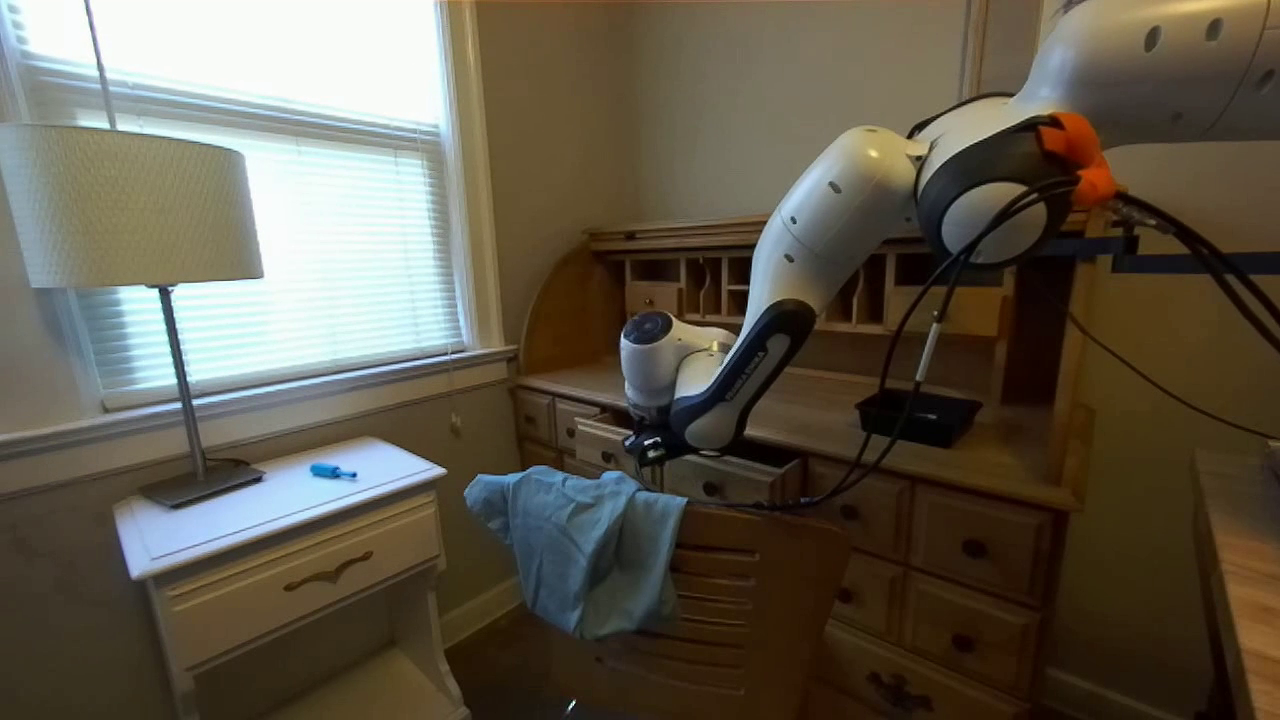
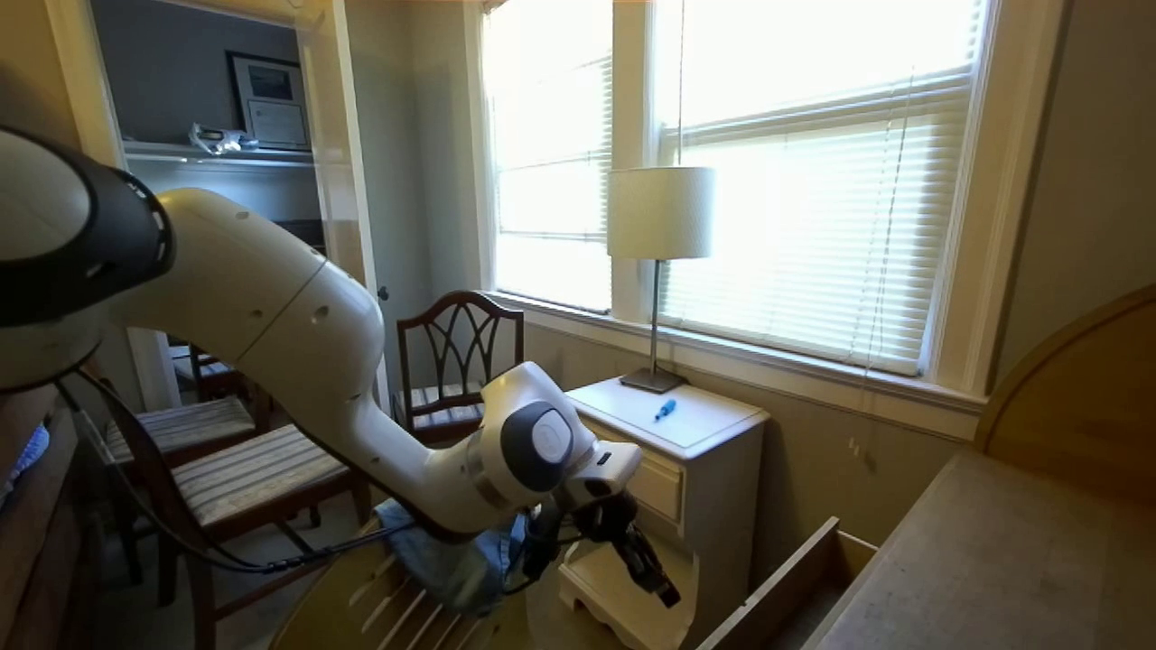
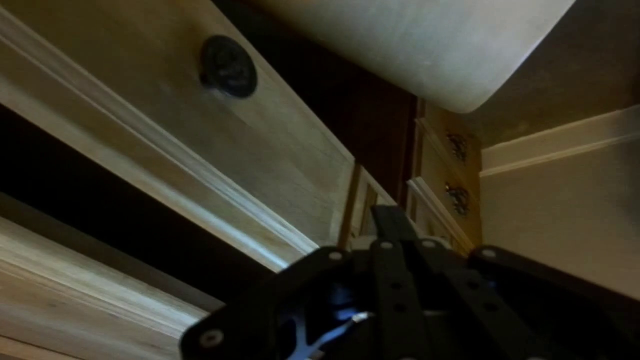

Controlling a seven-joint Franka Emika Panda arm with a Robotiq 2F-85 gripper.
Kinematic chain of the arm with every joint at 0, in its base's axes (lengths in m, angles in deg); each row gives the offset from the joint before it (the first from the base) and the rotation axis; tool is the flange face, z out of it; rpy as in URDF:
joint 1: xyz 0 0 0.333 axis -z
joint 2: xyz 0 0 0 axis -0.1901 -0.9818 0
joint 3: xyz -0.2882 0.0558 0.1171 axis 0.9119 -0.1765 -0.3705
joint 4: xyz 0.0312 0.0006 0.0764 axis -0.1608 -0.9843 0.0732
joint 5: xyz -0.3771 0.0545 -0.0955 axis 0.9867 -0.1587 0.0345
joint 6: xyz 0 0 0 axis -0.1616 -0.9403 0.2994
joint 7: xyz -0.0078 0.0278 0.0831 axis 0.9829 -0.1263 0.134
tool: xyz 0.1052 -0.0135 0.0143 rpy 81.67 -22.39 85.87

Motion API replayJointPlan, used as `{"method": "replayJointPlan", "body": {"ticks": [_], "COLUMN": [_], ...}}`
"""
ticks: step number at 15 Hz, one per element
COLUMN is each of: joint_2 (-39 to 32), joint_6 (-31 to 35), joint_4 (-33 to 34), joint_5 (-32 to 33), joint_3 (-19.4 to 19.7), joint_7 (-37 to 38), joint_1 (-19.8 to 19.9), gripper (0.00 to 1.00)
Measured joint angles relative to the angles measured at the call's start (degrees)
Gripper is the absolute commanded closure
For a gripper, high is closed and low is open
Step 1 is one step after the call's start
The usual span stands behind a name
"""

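Observation:
My gripper [image 3: 394, 220] is shut, its black fingers together with nothing between them. In the wrist view a wooden drawer front [image 3: 270, 145] with a dark round knob [image 3: 228, 66] fills the left, near the fingertips; whether they touch it I cannot tell. An exterior view has the gripper [image 2: 666, 591] pointing down, apart from a pulled-out desk drawer [image 2: 777, 582]. Elsewhere it is seen above a chair, where a drawer [image 1: 735, 482] and a smaller drawer [image 1: 603, 445] stand pulled out from the desk; the fingertips are mostly hidden there.
A light blue cloth [image 1: 590, 550] hangs over the slatted wooden chair back [image 1: 775, 610] beside the arm. On the white nightstand [image 1: 200, 540] are a lamp [image 1: 140, 210] and a small blue object [image 1: 332, 471]. A black tray [image 1: 918, 418] sits on the desktop. Cables [image 1: 890, 400] hang along the arm.

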Motion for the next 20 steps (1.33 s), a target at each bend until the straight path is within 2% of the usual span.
{"method": "replayJointPlan", "body": {"ticks": [3,6,8,12,16,20], "joint_2": [0.12,0.12,0.05,-0.94,-1.07,-1.15], "joint_6": [4.77,8.71,6.51,-5.00,-6.75,-7.73], "joint_4": [0.13,0.49,0.66,0.61,-2.58,-4.61], "joint_5": [-0.03,-0.11,-0.11,-0.04,1.55,4.28], "joint_3": [-1.48,-6.89,-8.71,-2.42,1.48,2.82], "joint_7": [-3.52,-9.98,-12.56,-8.30,-0.46,7.50], "joint_1": [0.75,3.88,5.22,3.67,2.06,0.83], "gripper": [1.00,1.00,1.00,1.00,1.00,1.00]}}
